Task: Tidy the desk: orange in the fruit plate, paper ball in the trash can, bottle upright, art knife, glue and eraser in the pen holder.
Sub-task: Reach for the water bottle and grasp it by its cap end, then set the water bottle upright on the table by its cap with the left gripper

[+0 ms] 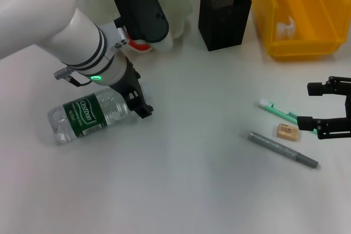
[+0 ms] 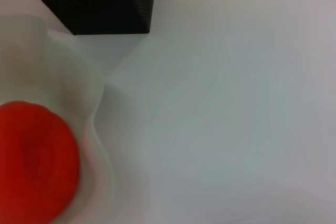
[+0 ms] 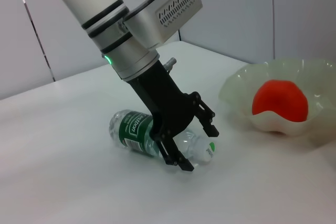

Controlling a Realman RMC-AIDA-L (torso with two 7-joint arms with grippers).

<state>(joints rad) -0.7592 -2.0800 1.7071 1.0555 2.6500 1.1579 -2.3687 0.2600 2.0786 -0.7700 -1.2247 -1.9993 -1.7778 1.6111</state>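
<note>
Bottle step: I have the left gripper (image 3: 191,142) open, straddling the lying bottle's (image 1: 82,114) neck (orange (image 3: 280,100) already plated); next, close and tip it upright.

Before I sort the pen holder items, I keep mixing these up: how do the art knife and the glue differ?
The art knife is mint green with a white tip; the glue is grey. The knife lies farther from the robot, partly behind the right gripper; the glue lies nearer, fully visible. Both are slim sticks flat on the desk.
</note>
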